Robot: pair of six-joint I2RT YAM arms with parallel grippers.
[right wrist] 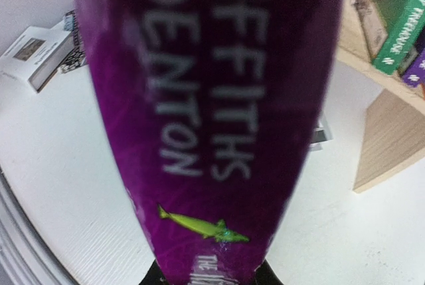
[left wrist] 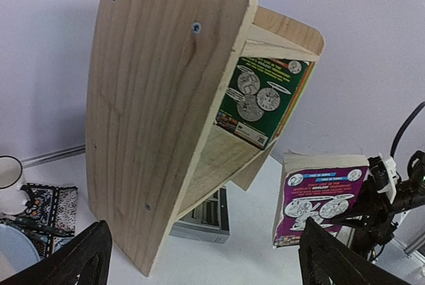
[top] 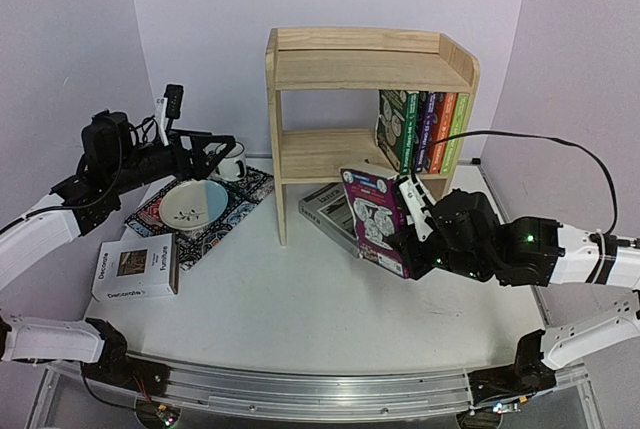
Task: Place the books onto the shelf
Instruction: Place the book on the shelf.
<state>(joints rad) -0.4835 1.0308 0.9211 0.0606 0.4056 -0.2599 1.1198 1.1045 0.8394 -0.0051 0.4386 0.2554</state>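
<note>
Paperback, purple book: looks light, a bit floppy, and the glossy cover could slip, so grip near the spine. It's upright at 6 o'clock of the shelf, clamped in the right gripper. The left gripper is at 9 o'clock, fingers wide apart, holding nothing.

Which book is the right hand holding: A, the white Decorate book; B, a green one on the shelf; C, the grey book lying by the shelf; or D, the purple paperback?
D: the right hand is shut on the purple paperback, holding it upright in front of the shelf.
</note>
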